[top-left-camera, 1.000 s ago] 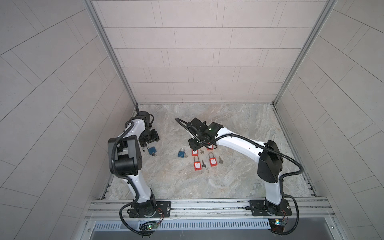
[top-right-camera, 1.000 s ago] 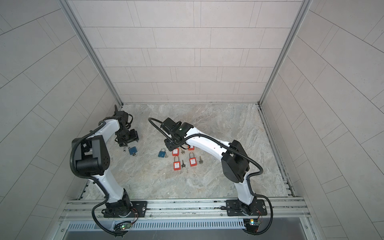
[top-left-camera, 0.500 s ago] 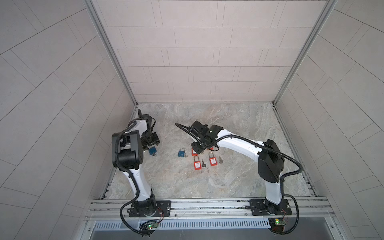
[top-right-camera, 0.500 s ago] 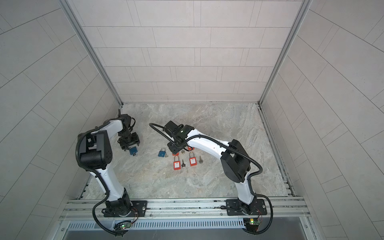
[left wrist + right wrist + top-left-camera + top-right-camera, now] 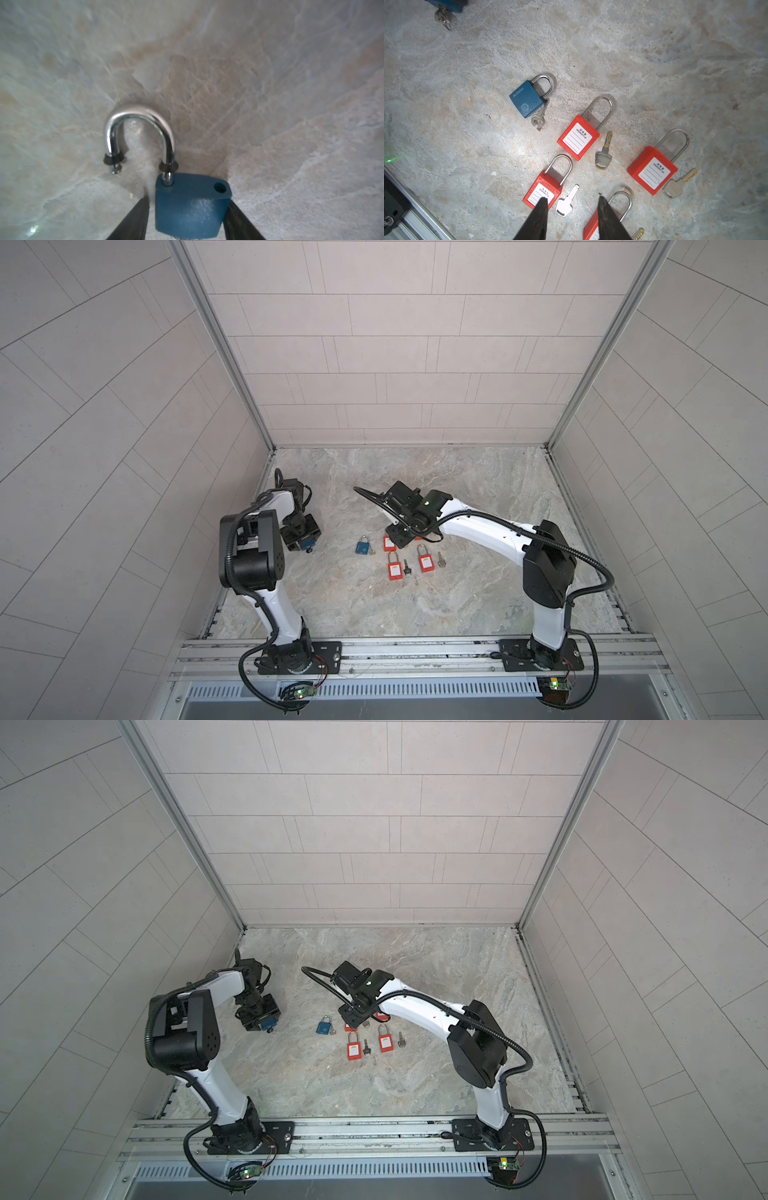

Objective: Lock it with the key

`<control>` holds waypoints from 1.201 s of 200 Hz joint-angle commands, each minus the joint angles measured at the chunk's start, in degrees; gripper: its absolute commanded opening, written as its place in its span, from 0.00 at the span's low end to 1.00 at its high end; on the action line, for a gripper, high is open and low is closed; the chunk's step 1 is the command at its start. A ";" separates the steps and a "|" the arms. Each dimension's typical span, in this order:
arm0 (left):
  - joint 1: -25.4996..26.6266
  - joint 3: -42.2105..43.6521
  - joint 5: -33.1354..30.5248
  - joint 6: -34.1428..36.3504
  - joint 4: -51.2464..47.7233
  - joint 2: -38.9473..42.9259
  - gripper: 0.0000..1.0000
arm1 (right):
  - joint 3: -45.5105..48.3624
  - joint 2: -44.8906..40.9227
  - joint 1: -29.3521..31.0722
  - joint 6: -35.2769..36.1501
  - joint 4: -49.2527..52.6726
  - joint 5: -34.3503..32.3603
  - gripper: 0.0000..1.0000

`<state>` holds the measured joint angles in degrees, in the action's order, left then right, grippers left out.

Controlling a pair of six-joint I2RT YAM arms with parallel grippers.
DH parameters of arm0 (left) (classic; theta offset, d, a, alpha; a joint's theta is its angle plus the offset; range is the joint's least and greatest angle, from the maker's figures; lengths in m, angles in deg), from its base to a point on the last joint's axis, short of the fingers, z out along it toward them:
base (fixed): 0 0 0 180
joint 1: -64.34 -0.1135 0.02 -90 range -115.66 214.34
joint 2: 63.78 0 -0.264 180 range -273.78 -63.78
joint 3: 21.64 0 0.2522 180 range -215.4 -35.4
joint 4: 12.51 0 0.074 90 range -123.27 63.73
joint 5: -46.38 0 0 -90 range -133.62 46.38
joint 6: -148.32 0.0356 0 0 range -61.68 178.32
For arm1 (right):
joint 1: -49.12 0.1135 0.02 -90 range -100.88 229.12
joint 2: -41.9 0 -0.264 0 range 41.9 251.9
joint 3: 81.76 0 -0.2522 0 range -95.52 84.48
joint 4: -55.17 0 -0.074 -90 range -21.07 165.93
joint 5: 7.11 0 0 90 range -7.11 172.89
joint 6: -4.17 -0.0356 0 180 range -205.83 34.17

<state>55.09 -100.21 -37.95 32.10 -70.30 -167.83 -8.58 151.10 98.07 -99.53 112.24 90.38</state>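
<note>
A blue padlock (image 5: 187, 207) lies on the stone floor with its chrome shackle (image 5: 139, 118) swung open. My left gripper (image 5: 187, 200) straddles its body. One finger touches it and a thin gap shows at the other. In both top views this padlock (image 5: 308, 544) (image 5: 269, 1022) sits under the left gripper (image 5: 305, 540). A key with a ring (image 5: 443, 16) sticks out of its underside. My right gripper (image 5: 571, 198) hangs open over a loose silver key (image 5: 566, 204) and holds nothing.
A second blue padlock (image 5: 527, 101), shackle closed, lies mid-floor with a key (image 5: 538, 116) beside it. Several red padlocks (image 5: 578, 137) (image 5: 652, 172) (image 5: 542, 193) and loose keys (image 5: 603, 155) (image 5: 675, 187) lie around the right gripper. An aluminium rail (image 5: 415, 649) borders the front.
My left gripper has come forward and down over the blue padlock, which earlier lay just in front of it, and its jaws have narrowed. The right gripper has dropped slightly toward the red padlocks.
</note>
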 commanded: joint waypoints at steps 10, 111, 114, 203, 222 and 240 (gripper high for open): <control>-0.28 5.02 1.71 -6.44 2.85 3.97 0.59 | 0.85 -3.03 -0.25 1.82 -0.41 -0.39 0.42; -0.19 2.63 -4.43 3.04 -0.12 5.05 0.63 | 1.43 -4.00 -0.26 1.70 0.70 -0.76 0.41; -0.20 2.21 -4.78 3.59 -0.42 4.62 0.63 | 1.46 -4.00 -0.26 1.66 0.73 -0.73 0.41; 0.56 -3.65 -5.84 10.62 -2.70 -2.12 0.54 | 1.12 -3.47 -0.26 0.60 1.27 -1.27 0.41; 0.70 -3.47 -5.73 10.60 -3.31 -2.21 0.51 | 1.03 -3.04 -0.26 0.40 1.25 -1.13 0.41; 0.71 -2.75 -5.54 9.52 -3.58 -1.95 0.49 | 1.05 -2.78 -0.25 0.43 1.18 -0.91 0.41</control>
<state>55.50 -102.68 -42.26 42.01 -71.04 -169.60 -7.72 149.49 98.07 -98.98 112.46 90.29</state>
